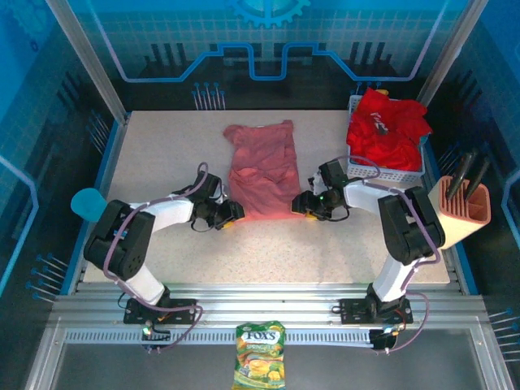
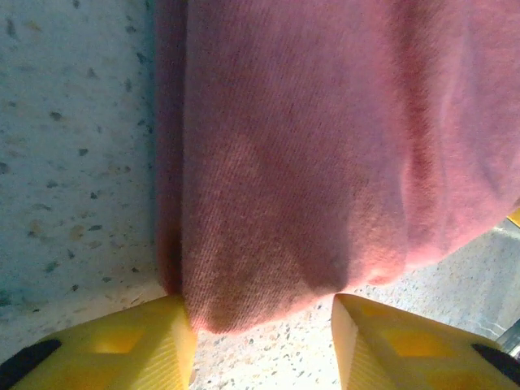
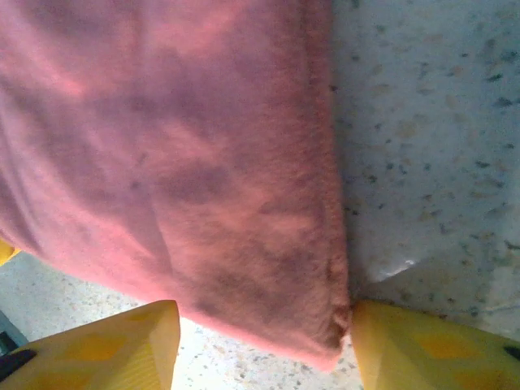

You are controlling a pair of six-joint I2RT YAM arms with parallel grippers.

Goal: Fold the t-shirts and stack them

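Note:
A faded salmon-pink t-shirt point(image 1: 262, 175) lies flat in a long strip on the speckled table, its near hem toward the arms. My left gripper point(image 1: 231, 213) sits low at the hem's near-left corner and my right gripper point(image 1: 302, 203) at the near-right corner. In the left wrist view the yellow fingers point(image 2: 154, 345) stand apart around the pink t-shirt's corner point(image 2: 325, 146), with the left gripper point(image 2: 264, 341) open. In the right wrist view the pink t-shirt point(image 3: 179, 146) ends between spread fingers of the right gripper point(image 3: 264, 345), also open. Bright red t-shirts point(image 1: 386, 126) lie heaped at the back right.
The red heap rests in a white mesh basket point(image 1: 382, 172) at the table's back right. A peach tool holder point(image 1: 463, 207) stands past the right edge. A teal object point(image 1: 85, 203) sits at the left edge. A candy bag point(image 1: 260, 366) lies in front of the arm bases.

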